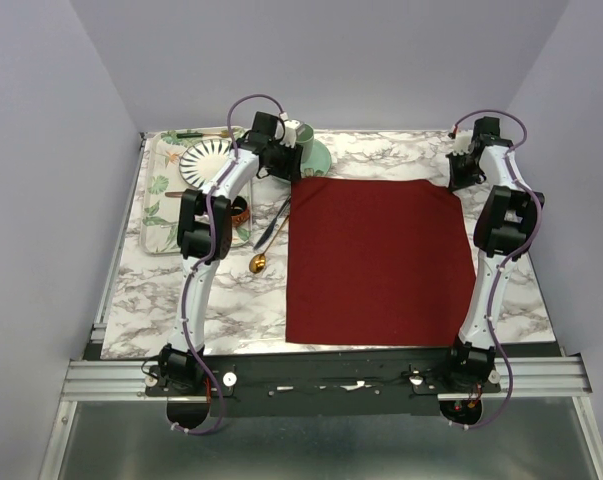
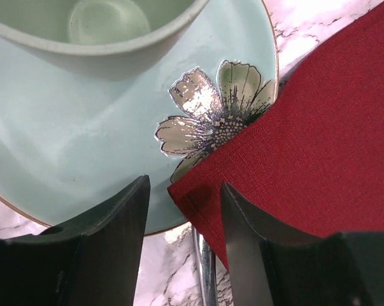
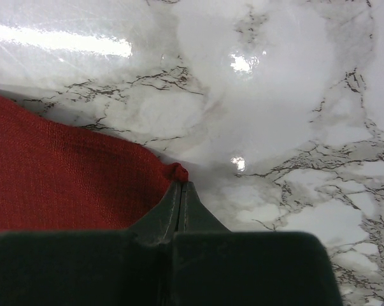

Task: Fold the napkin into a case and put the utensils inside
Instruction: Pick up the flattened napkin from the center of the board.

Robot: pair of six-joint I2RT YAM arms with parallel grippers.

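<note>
The dark red napkin (image 1: 381,260) lies spread flat as a square on the marble table. My left gripper (image 1: 293,172) is open at its far left corner; in the left wrist view the corner (image 2: 198,197) lies between my fingers (image 2: 185,204), resting over the saucer's rim. My right gripper (image 1: 459,180) is shut on the napkin's far right corner (image 3: 177,171), its jaws pressed together (image 3: 181,186). The silver knife (image 1: 271,225) and gold spoon (image 1: 258,263) lie just left of the napkin. The knife's tip shows under the left gripper (image 2: 206,268).
A mint saucer (image 2: 71,140) with a cup (image 2: 96,25) stands at the napkin's far left corner (image 1: 316,157). A floral placemat (image 1: 161,215) at left holds a striped plate (image 1: 206,160) and a brown ring (image 1: 241,210). A green-handled utensil (image 1: 191,134) lies at the back.
</note>
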